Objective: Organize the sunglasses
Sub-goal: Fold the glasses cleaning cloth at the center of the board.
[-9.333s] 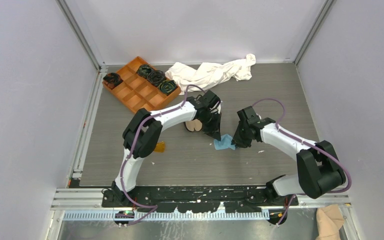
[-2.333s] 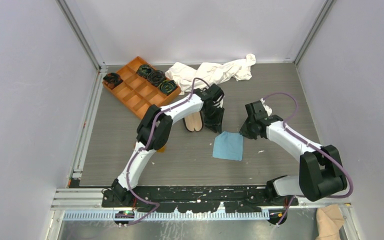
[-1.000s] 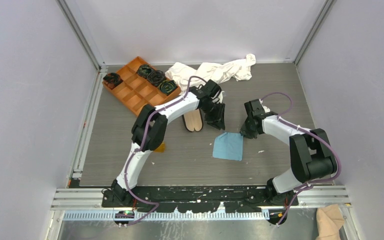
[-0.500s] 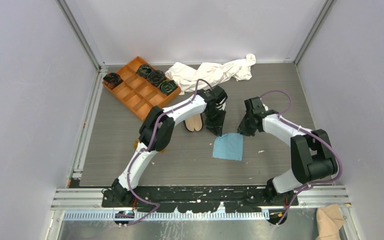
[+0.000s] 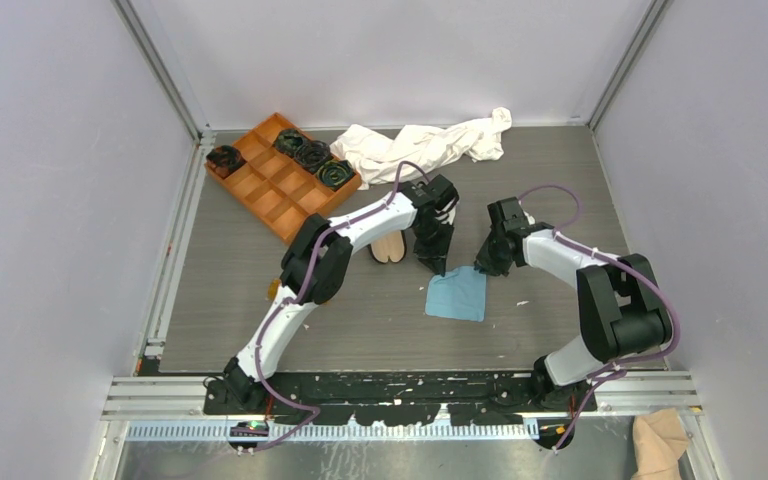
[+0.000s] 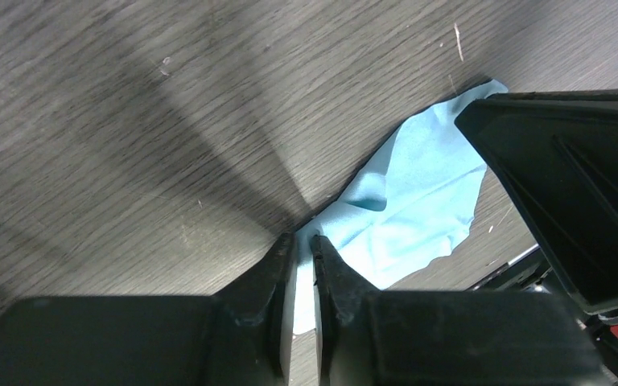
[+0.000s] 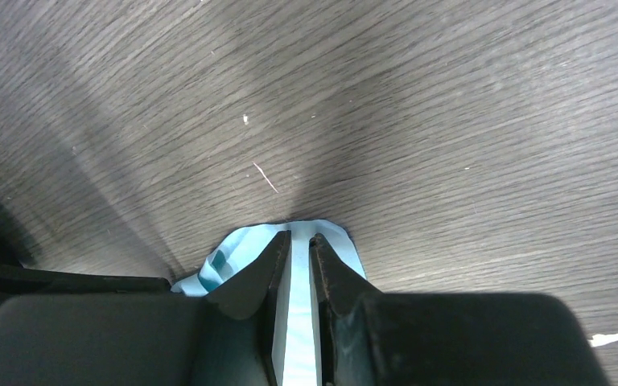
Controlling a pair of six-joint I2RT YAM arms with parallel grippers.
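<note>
A light blue cloth (image 5: 457, 297) lies flat at the table's middle. My left gripper (image 5: 438, 264) stands at its far left corner, jaws almost closed on the cloth's edge (image 6: 418, 193), as the left wrist view (image 6: 303, 240) shows. My right gripper (image 5: 487, 266) is at the far right corner, jaws almost closed on the cloth's smooth edge in the right wrist view (image 7: 300, 237). The open black case with beige lining (image 5: 390, 247) lies just left of the left gripper. Of the sunglasses (image 5: 273, 290) only a small amber bit shows beside the left arm's elbow.
An orange compartment tray (image 5: 272, 185) with several black coiled items stands at the back left. A crumpled white cloth (image 5: 425, 145) lies at the back middle. Walls and metal rails close in the table on three sides.
The cloth went from crumpled between both grippers to lying flat. In the last second my left gripper moved slightly at the cloth's far left corner; the right gripper closed in on the far right corner.
</note>
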